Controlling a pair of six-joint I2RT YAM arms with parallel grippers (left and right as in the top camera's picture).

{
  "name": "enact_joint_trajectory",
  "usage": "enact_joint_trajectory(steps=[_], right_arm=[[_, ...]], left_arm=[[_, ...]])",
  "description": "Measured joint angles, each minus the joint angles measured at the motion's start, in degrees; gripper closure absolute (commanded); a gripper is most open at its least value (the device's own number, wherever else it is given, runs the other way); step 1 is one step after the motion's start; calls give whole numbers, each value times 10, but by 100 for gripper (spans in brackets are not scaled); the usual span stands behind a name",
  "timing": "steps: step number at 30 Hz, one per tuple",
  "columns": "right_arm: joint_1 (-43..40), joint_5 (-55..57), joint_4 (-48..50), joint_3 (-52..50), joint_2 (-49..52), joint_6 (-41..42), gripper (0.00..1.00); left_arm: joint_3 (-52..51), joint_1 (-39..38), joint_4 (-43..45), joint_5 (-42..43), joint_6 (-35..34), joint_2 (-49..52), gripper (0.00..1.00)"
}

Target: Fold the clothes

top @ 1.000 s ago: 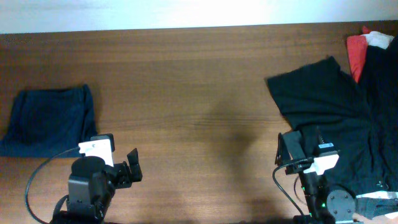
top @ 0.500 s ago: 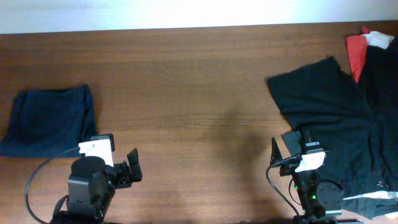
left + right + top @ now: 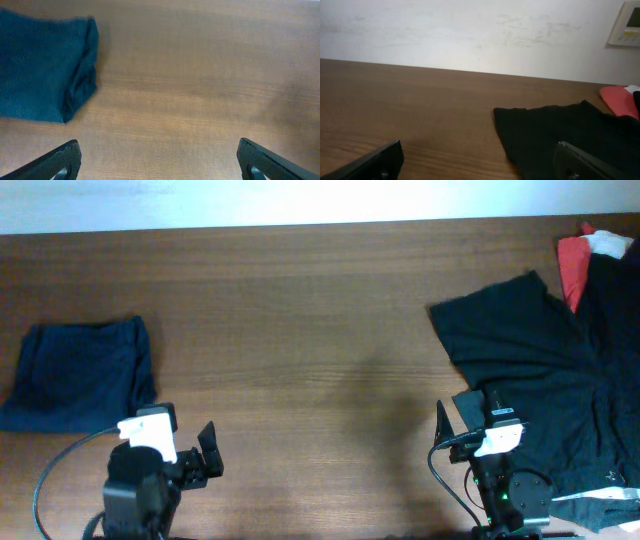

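Wood table [image 3: 300,330] before a pale wall [image 3: 470,30] carries clothes [image 3: 530,350]; left claw [image 3: 157,160] and right claw [image 3: 479,160] gape wide.

Left tool [image 3: 159,152], right tool [image 3: 479,152], both spread wide

At the near left, the left arm [image 3: 140,485] is a black, blocky body capped by a white housing [image 3: 150,430], with a thin black cable [image 3: 50,475] looping off its left side. The right arm [image 3: 520,498] is also black, with a white cap [image 3: 497,438], a black lead [image 3: 437,470] and a small green light [image 3: 504,501]. The left arm's fingers [image 3: 62,160] and the right arm's fingers [image 3: 377,160] are matte black wedges with rounded tips.
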Motion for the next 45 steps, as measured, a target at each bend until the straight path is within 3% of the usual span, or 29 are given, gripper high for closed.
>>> enact_joint_trajectory(steps=[4,10,17,45], right_arm=[[0,0,0,0,0,-2,1],[0,0,0,0,-1,-2,1],[0,0,0,0,-1,-2,1],[0,0,0,0,-1,-2,1]], left_arm=[[-139,4,143,2,56,-113,1],[-391,35,510,62,96,-259,1],[-412,42,472,82,132,-262,1],[-412,42,472,84,132,-262,1]])
